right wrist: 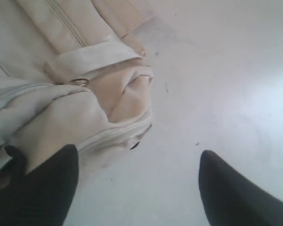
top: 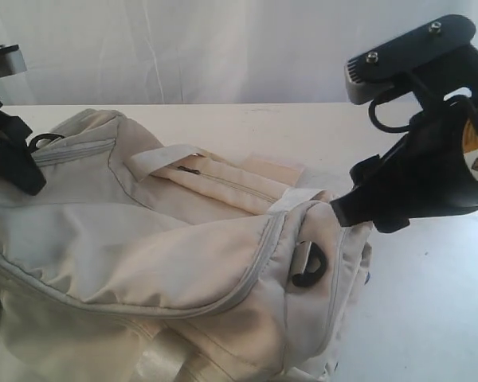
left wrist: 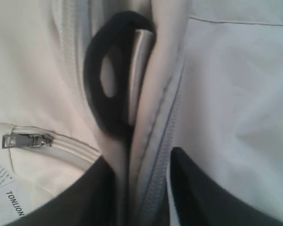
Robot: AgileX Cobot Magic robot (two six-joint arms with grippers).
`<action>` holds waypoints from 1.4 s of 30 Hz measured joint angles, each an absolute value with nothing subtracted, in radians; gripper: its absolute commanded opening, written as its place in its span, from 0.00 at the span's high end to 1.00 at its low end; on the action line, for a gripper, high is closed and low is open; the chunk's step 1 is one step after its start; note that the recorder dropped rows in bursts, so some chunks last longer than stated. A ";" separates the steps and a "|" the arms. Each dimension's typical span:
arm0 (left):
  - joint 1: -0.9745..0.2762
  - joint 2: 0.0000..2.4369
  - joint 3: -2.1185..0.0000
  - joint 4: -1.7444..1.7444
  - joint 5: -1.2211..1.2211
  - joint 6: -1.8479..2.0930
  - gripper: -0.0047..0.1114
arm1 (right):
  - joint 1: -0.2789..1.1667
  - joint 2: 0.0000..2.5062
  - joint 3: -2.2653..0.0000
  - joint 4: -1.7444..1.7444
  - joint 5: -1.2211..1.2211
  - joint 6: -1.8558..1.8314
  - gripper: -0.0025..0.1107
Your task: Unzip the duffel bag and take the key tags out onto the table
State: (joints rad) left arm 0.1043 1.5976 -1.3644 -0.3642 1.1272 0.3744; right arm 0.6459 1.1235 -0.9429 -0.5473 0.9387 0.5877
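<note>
The cream duffel bag (top: 143, 239) lies on the white table (top: 414, 302) and fills the left and middle of the exterior view. Its long grey zipper (top: 237, 293) looks closed. My left gripper (top: 12, 159) is at the bag's far left end. In the left wrist view its jaws (left wrist: 140, 157) stand apart, with a fold of bag fabric and zipper tape (left wrist: 155, 141) running between them. My right gripper (top: 342, 211) hangs by the bag's right end. It is open wide over bare table (right wrist: 137, 151) with nothing between its fingers. The key tags are out of view.
A black D-ring (left wrist: 108, 80) sits just beyond the left jaws, and another (top: 309, 267) hangs at the bag's right end. A small metal zipper pull (left wrist: 26, 140) closes a side pocket. Bare table (right wrist: 217, 84) lies to the right of the bag.
</note>
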 measured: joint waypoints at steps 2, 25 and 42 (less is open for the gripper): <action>0.104 1.598 -1.364 -0.364 1.127 0.374 0.38 | 0.621 1.131 -0.943 -0.541 0.939 0.590 0.41; 0.104 1.462 -1.555 -0.550 1.131 0.384 0.43 | 0.390 1.313 -0.817 0.120 0.671 0.149 0.86; 0.104 1.462 -1.550 -0.605 1.131 0.397 0.43 | 0.269 1.324 -0.866 -0.566 0.713 0.354 0.97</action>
